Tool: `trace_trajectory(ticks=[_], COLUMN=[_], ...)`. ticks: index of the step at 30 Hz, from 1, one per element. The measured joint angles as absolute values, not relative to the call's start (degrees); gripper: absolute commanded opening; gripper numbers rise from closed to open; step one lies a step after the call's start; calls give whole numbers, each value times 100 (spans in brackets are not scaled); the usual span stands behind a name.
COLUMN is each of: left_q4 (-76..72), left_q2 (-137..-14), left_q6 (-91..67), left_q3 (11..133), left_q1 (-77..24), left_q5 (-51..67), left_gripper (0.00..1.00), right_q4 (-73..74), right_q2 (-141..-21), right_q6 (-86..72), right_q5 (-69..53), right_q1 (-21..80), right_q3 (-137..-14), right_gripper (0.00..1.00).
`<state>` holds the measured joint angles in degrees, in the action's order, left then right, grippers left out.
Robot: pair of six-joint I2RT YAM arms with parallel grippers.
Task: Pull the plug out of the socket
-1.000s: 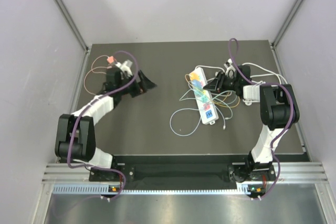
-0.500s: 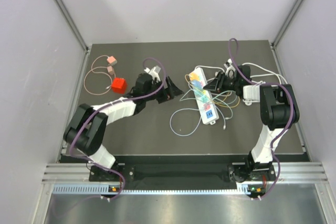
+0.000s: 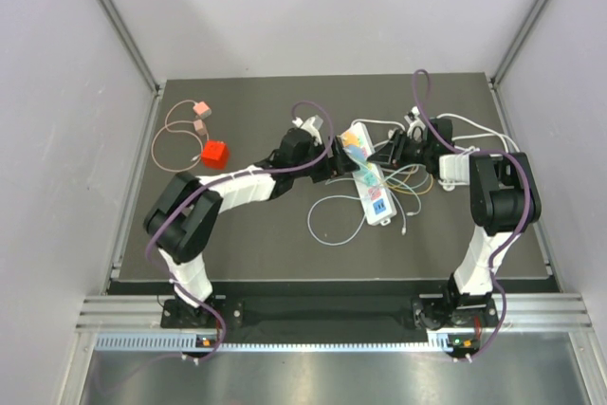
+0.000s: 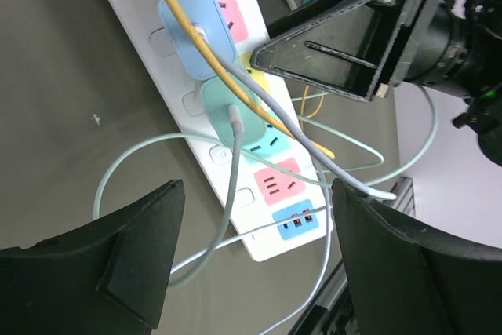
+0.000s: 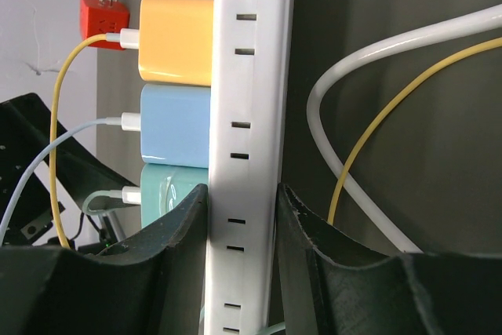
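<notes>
The white socket strip (image 3: 372, 187) lies mid-table, with tangled cables around it. Three plugs sit in it in a row: an orange plug (image 5: 176, 39), a blue plug (image 4: 192, 17) and a teal plug (image 4: 235, 111), each with a cable. My left gripper (image 3: 337, 160) hovers at the strip's left side, over the teal plug, and stands open (image 4: 257, 194) with nothing between its fingers. From the right, my right gripper (image 3: 387, 152) is shut on the strip's body (image 5: 241, 202), one finger on each of its sides, just beside the teal plug (image 5: 169, 190).
A red cube charger (image 3: 214, 154) with a thin pink cable (image 3: 175, 125) lies at the left. A white adapter (image 3: 452, 168) and the strip's thick white cord lie by the right arm. Loose white, yellow and green cables (image 3: 327, 220) spread around the strip.
My left arm has swung right, from beside the red cube to the socket strip, and its jaws have narrowed a little. The right gripper has stayed shut on the strip.
</notes>
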<state>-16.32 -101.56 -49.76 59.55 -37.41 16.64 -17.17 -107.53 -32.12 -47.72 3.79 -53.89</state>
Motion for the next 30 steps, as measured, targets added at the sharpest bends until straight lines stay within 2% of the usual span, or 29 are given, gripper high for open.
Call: trace_trajectory(ticks=[8, 16, 21, 30], left_q4=[-1354, -1199, -1199, -1194], left_q2=[-10735, -11244, -11465, -11603], left_q6=[-4919, -4939, -5120, -5391], left_q3=[6440, 6938, 7140, 7347], left_q1=[-3924, -4007, -4062, -4093], left_q5=[1389, 1188, 1013, 856], left_gripper=[62, 66, 63, 42], right_q4=[-1756, -1761, -1796, -1861], right_q2=[-10753, -10753, -10753, -10722], right_q6=[-3229, -3258, -3267, -3275], right_q5=[-4772, -4775, -4770, -4716], right_q1=[362, 357, 357, 357], right_q3=[-5363, -5360, -5343, -5312], right_gripper=[0, 0, 0, 0])
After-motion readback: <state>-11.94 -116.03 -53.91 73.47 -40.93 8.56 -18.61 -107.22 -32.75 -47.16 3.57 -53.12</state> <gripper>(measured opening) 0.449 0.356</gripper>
